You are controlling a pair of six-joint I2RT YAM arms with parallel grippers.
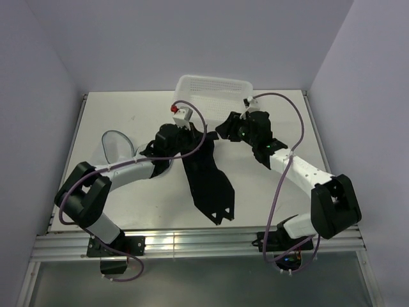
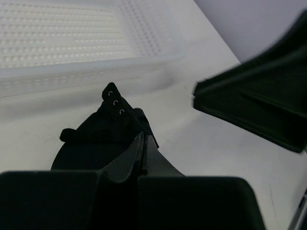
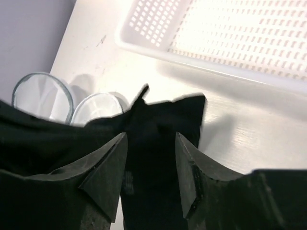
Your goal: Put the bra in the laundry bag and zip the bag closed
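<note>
**Top external view.** Nearest the camera, both arm bases sit at the near edge of the table point(image 1: 140, 204), with the elbows raised. The left arm reaches forward and to the right. The right arm reaches forward and to the left. Both wrists meet near the table centre. The left gripper point(image 1: 185, 131) and the right gripper point(image 1: 227, 128) stand near each other, just short of the white basket point(image 1: 214, 89). The bra point(image 1: 208, 182) lies spread on the table and runs from the grippers back toward the bases. The laundry bag point(image 1: 118, 146) lies open at the left, just beside the left forearm.

**Left wrist view.** The left gripper point(image 2: 143, 139) points toward the basket point(image 2: 62, 38). Its fingers point(image 2: 129, 160) are pressed together, and bra point(image 2: 96, 139) fabric bunches at their tips. A tab with three small eyelets stands upright above them. The right arm point(image 2: 259, 105) shows at the right.

**Right wrist view.** The right gripper point(image 3: 151, 136) is tilted down over the table. Its jaws are moderately apart and straddle a fold of the bra point(image 3: 158, 120) without pinching it. The two halves of the laundry bag point(image 3: 43, 98) lie beyond, at the left. The basket point(image 3: 230, 33) lies at the upper right.
</note>
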